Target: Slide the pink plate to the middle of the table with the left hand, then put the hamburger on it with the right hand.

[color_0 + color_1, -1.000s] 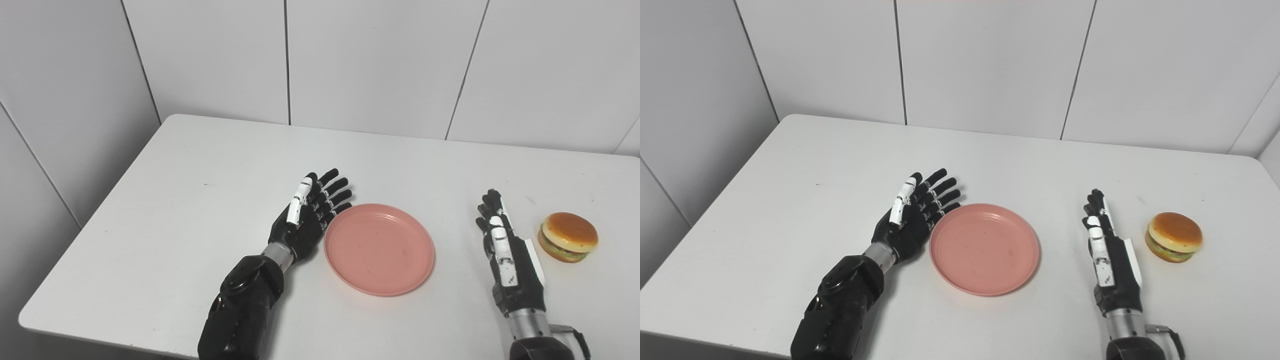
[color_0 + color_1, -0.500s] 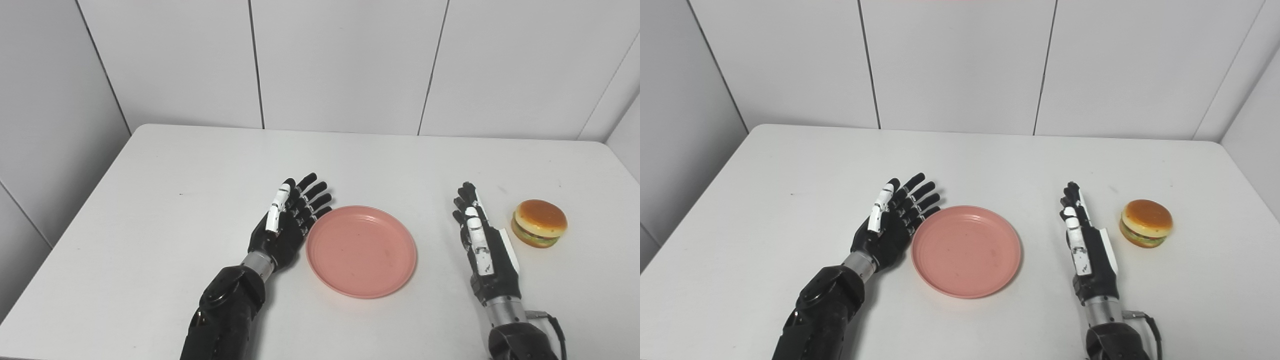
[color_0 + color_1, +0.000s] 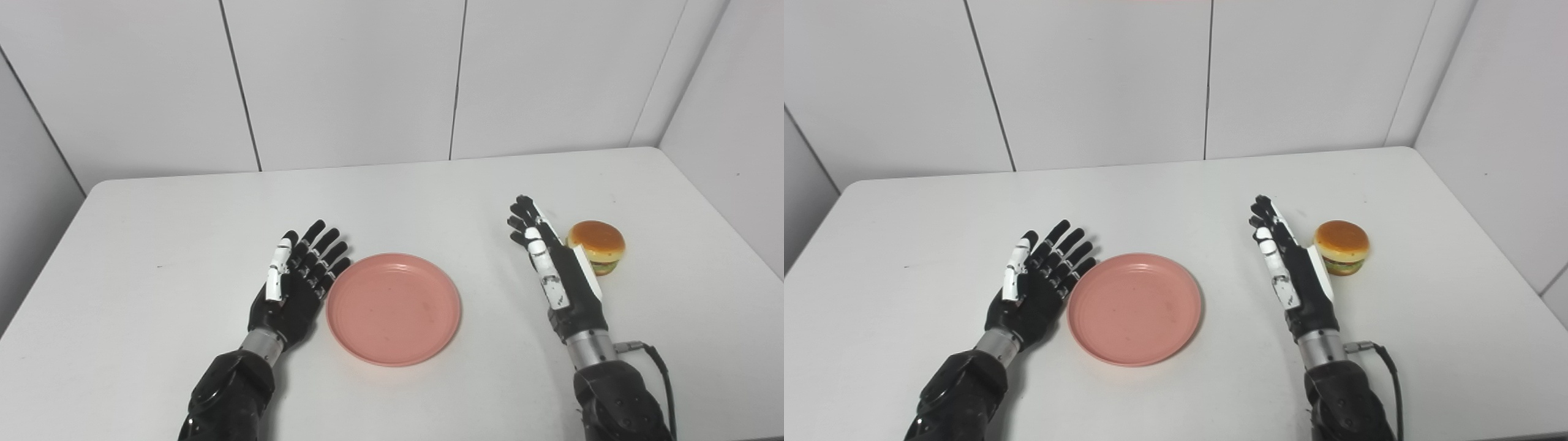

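Observation:
An empty pink plate (image 3: 393, 308) lies flat near the middle of the white table (image 3: 184, 208). My left hand (image 3: 295, 283) rests open beside the plate's left rim, fingers spread and pointing up-right, its fingertips close to the rim. The hamburger (image 3: 596, 246) sits on the table at the right. My right hand (image 3: 554, 267) stands edge-on and open just left of the hamburger, hiding a little of its left side. Neither hand holds anything.
White panelled walls (image 3: 343, 79) close in behind the table and along its right side. The table's right edge (image 3: 723, 211) runs not far beyond the hamburger. A cable (image 3: 658, 361) trails from my right wrist.
The camera has swung to the right, so the whole scene sits further left in the picture. The right hand now stands closer to the hamburger. Plate and left hand keep their relation.

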`<state>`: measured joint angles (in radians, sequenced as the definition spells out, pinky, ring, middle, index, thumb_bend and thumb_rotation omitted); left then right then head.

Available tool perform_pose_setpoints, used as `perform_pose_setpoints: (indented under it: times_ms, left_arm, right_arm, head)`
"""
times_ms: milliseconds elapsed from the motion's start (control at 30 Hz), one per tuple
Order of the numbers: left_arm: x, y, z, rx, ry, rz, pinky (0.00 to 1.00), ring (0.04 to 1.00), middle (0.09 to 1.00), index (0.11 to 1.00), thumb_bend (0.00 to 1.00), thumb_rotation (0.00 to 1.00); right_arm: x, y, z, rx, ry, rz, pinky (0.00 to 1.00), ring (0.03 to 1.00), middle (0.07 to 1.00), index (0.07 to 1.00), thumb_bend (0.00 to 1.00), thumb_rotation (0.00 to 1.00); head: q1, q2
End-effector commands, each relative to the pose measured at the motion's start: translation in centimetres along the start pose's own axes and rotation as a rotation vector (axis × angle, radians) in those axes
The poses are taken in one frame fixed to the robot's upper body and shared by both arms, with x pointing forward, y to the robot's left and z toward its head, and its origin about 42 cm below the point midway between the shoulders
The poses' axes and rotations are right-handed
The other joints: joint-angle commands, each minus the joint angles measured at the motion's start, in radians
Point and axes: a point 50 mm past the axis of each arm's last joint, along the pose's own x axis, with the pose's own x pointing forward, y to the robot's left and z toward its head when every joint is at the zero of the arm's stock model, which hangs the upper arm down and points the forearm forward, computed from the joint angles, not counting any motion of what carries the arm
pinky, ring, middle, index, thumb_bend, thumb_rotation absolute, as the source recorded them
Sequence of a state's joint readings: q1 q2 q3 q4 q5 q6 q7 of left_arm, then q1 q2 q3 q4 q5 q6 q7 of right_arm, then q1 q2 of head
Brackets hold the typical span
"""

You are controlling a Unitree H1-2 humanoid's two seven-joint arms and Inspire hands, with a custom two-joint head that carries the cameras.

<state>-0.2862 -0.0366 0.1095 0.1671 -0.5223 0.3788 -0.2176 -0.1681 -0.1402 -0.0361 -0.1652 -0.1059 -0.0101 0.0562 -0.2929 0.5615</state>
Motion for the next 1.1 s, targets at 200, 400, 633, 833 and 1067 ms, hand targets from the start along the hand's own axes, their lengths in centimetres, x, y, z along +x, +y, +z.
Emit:
perform_pose_setpoints:
  times_ms: [200,400,633,833,1067]
  left_arm:
    - [-1.0,2.6,-1.0,0.006,0.073,0.063,0.96,0.938,0.939,0.932,0.33,1.00]
    - [-1.2,3.4,-0.8,-0.002,0.072,0.058,0.97,0.941,0.942,0.932,0.33,1.00]
    - [-1.2,4.0,-0.5,-0.012,0.072,0.057,0.97,0.941,0.944,0.934,0.32,1.00]
    - [-1.3,4.4,-0.1,-0.030,0.069,0.054,0.97,0.941,0.941,0.936,0.32,1.00]
    - [-1.4,4.6,0.3,-0.038,0.064,0.052,0.98,0.955,0.952,0.949,0.31,1.00]
  right_arm:
    - [2.3,-3.7,5.5,-0.377,-0.135,-0.080,0.82,0.887,0.907,0.918,0.70,1.00]
    - [3.1,-6.2,7.7,-0.633,-0.210,-0.105,0.80,0.887,0.919,0.934,0.79,0.94]
    - [4.0,-9.0,8.6,-0.862,-0.178,-0.144,0.78,0.885,0.935,0.959,0.92,0.67]
    - [4.9,-11.4,7.9,-1.024,-0.017,-0.126,0.71,0.868,0.970,0.996,1.00,0.60]
    - [6.0,-12.5,6.2,-1.095,0.156,-0.073,0.80,0.917,0.983,1.000,1.00,0.62]
  head:
    - [-0.061,-0.017]
    - [-0.111,-0.030]
    - [-0.132,-0.034]
    - [-0.144,-0.027]
    - [-0.160,-0.017]
